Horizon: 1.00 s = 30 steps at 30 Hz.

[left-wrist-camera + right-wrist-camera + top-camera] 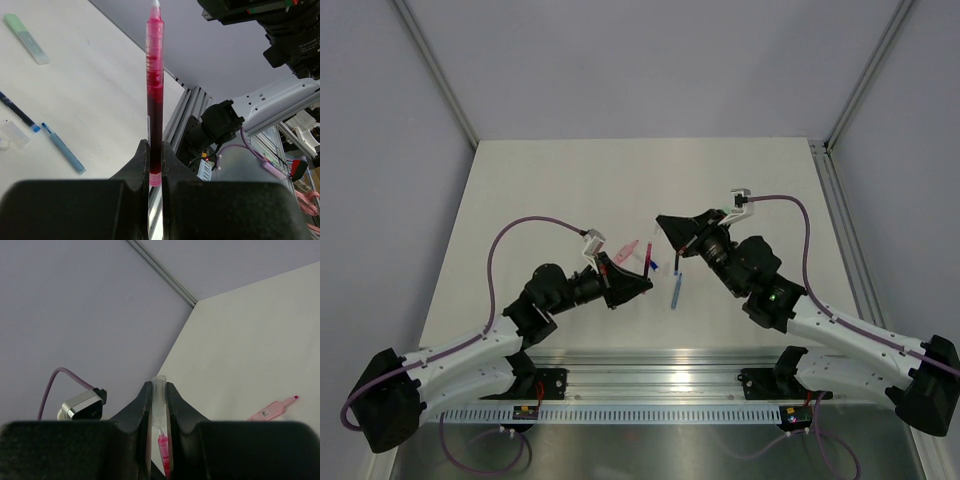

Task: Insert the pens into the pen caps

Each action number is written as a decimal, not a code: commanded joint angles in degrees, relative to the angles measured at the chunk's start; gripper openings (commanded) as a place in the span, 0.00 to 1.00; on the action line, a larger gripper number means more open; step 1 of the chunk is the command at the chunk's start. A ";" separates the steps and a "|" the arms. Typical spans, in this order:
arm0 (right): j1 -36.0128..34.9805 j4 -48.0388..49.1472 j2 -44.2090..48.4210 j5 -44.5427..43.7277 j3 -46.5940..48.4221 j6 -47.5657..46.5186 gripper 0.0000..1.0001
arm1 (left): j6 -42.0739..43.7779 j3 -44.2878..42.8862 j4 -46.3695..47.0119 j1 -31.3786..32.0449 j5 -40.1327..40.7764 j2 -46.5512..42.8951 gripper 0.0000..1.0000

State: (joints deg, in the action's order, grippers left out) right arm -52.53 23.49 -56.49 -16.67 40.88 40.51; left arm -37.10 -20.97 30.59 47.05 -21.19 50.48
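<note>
Left fingers (143, 160) at lower centre pinching a red pen (154, 100) upright, right fingers (145, 397) pinching a clear cap (159, 397), red pen's tip still short of its lower end, mint cap (26, 38), dark blue pen (17, 111), light blue pen (62, 147) lying on the worktop (100, 90) at left

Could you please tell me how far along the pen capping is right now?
Done: no pen looks capped yet. In hand: the left gripper holds the red pen, the right gripper holds a clear cap, and the pen's tip is still short of the cap's mouth; it is not seated yet. Left: the dark blue pen, the light blue pen and a loose clear cap lie apart on the table.
</note>
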 commanded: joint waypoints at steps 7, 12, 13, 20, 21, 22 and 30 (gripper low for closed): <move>-0.64 0.24 -3.00 -0.39 4.82 -1.67 0.00 | 0.71 -0.39 4.66 0.24 -0.08 0.24 0.00; -0.64 1.21 -3.19 0.58 3.50 -0.96 0.00 | 0.89 -0.21 4.48 0.24 0.71 -0.21 0.00; -0.73 1.12 -2.93 0.58 3.15 -1.05 0.00 | 0.80 -0.12 4.48 0.24 0.71 -0.12 0.00; -0.64 0.95 -1.87 0.93 1.39 -0.96 0.00 | 0.98 -0.03 4.39 0.24 1.24 -0.38 0.00; -0.73 0.95 -1.70 1.11 1.30 -0.87 0.00 | 0.98 -0.03 4.30 0.24 1.33 -0.21 0.00; -0.64 0.95 -1.61 1.37 0.96 -0.87 0.00 | 0.98 -0.12 4.39 0.24 1.33 -0.21 0.00; -0.73 1.30 -0.82 2.34 -0.37 -0.26 0.00 | 0.89 -0.21 4.39 0.24 1.24 0.32 0.00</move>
State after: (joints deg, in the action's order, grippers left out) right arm -52.58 22.83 -58.48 -15.33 40.84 39.90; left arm -37.10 -20.97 30.59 47.05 -21.04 50.74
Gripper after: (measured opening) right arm 0.185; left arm 0.046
